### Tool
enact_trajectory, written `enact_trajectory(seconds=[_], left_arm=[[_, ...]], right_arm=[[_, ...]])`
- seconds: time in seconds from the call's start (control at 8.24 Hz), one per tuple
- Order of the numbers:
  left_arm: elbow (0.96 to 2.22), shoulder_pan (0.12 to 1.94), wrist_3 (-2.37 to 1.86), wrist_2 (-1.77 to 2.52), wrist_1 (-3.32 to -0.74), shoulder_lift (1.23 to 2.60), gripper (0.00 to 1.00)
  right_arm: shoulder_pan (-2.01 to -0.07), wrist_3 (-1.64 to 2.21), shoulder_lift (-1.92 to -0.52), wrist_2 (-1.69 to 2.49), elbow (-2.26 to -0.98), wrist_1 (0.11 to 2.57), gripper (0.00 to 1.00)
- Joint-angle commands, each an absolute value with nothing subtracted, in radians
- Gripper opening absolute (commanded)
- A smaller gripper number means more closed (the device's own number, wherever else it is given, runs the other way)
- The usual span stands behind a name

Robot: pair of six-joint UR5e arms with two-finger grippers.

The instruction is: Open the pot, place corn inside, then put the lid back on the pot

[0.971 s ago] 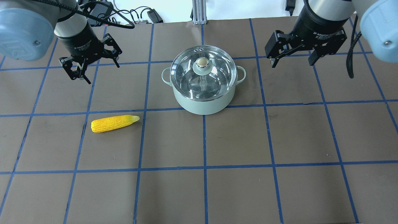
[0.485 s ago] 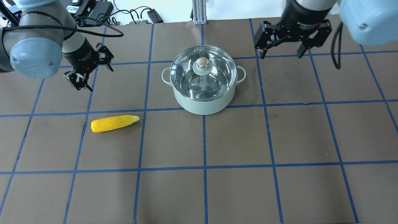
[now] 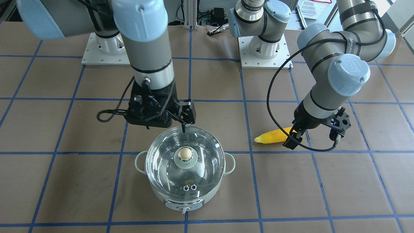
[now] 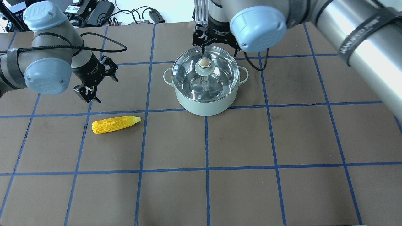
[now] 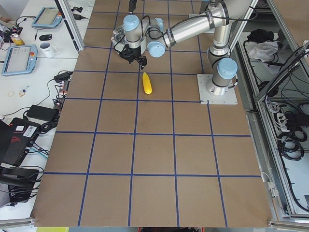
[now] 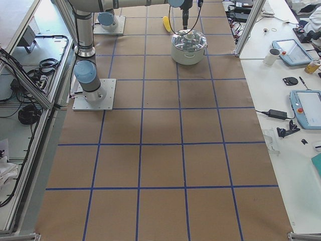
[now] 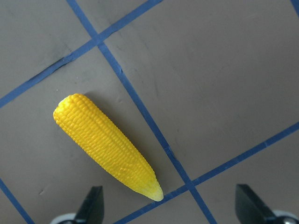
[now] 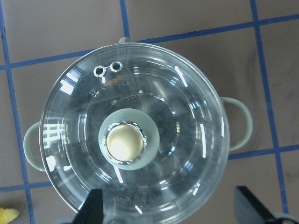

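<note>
Brown table [image 8: 187, 18]: right gripper [image 8: 172, 203], jaws wide, hangs over the glass lid [image 8: 187, 116]; wrist view shows its knob [image 8: 124, 143] near the centre.

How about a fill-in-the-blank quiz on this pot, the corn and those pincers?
1. The glass lid sits ____ the pot.
2. The toy corn is bright ____.
3. The left pincer, above the corn, is ____ and empty.
4. The lid has ____ small vent holes.
Missing words: on; yellow; open; two.
</note>
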State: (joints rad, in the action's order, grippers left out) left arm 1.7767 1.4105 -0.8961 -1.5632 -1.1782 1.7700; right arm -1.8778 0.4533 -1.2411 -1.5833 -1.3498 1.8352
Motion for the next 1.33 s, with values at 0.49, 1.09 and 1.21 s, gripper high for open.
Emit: enact_trajectory(seconds=[0.49,1.09,1.21], left_arm=[[1.908,1.391,-1.414,-1.562,-1.062,1.792,1.0],[2.016,1.379,-1.536,-1.557,-0.888,1.844,1.0],[2.016,1.378,-1.532,-1.562,-0.888,1.845,1.0]], right_arm=[[-1.93,0.545,-1.072,-1.652,-1.342,2.002,1.0],[-1.93,0.566,-1.081,-1.643,-1.358,1.993,0.79],[-1.931,0.566,-1.081,-1.643,-1.358,1.994,0.75]])
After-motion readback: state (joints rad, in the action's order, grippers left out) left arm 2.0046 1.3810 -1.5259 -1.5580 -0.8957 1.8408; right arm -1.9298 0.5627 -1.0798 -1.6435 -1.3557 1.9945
